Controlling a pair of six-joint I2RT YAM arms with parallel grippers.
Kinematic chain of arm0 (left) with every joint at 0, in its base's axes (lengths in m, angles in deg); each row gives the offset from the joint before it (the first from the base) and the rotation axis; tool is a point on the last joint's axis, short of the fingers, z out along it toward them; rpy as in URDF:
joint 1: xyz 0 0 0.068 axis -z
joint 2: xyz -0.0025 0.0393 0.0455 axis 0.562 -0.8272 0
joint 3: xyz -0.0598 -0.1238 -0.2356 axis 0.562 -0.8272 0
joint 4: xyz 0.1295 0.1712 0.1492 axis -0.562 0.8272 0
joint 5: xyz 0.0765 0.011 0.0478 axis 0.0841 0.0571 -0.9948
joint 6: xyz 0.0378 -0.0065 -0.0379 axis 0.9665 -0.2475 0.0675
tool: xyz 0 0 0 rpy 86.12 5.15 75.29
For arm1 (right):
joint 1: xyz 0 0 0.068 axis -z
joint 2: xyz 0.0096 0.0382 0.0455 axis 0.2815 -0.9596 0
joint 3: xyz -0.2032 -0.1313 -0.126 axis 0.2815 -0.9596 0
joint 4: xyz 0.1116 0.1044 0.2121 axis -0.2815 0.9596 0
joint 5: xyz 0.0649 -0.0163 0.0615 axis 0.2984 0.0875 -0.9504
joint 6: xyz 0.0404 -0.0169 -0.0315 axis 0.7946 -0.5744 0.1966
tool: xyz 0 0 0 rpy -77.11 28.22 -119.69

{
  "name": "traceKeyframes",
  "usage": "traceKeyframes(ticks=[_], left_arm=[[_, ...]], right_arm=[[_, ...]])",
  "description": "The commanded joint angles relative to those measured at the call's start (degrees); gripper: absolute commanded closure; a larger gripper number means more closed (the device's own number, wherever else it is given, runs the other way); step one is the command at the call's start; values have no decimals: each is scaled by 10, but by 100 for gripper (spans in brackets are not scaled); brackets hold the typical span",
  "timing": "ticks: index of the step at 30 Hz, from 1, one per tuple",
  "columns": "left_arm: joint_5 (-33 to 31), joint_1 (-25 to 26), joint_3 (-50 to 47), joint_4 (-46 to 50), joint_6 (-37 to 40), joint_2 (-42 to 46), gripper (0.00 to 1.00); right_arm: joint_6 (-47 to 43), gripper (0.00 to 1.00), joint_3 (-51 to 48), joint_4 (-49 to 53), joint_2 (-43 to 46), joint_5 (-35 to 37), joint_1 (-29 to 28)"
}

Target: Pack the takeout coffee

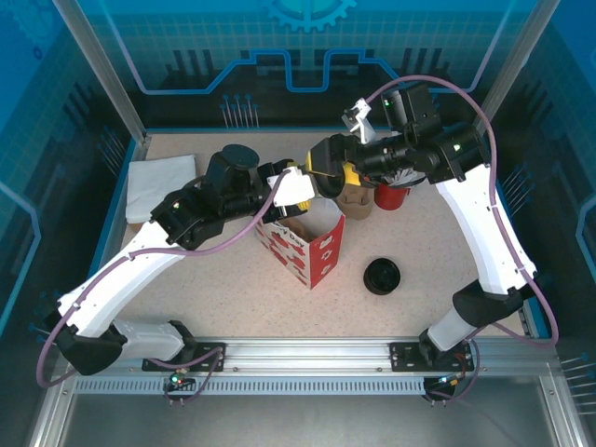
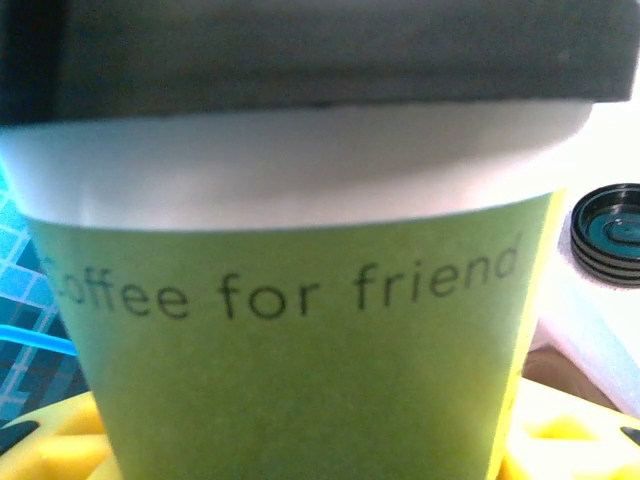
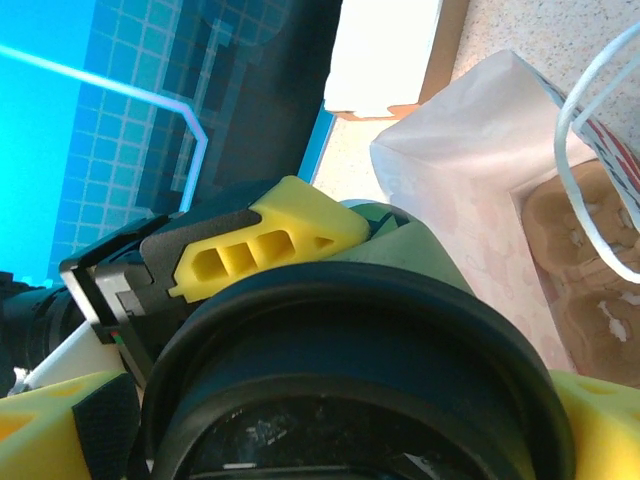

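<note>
1. The left pincer (image 2: 315,448) is clamped on the cup (image 2: 300,350). Its yellow fingers (image 2: 60,450) press the green wall from both sides, below the black lid (image 2: 300,50).
2. The right pincer (image 3: 320,425) stands spread wide, one jaw on each side of the lid; I cannot tell whether they touch it.
3. The cup hangs between the two pincers, and the open bag (image 1: 312,251) stands just below them.
4. A brown tray (image 3: 585,260) lies in the bag, beyond the right pincer.
5. A lid stack (image 2: 607,235) sits to the right of the left pincer.
</note>
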Motion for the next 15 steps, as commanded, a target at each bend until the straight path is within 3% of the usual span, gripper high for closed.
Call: traceKeyframes(ticks=[1, 9, 15], left_arm=[[-16, 10, 15, 7, 21, -13, 44], [-32, 13, 18, 3, 23, -18, 44], [-40, 14, 18, 5, 21, -17, 41]], right_arm=[[15, 0, -1, -19, -1, -24, -17], [21, 5, -37, -16, 1, -21, -23], [21, 18, -33, -11, 2, -20, -23]])
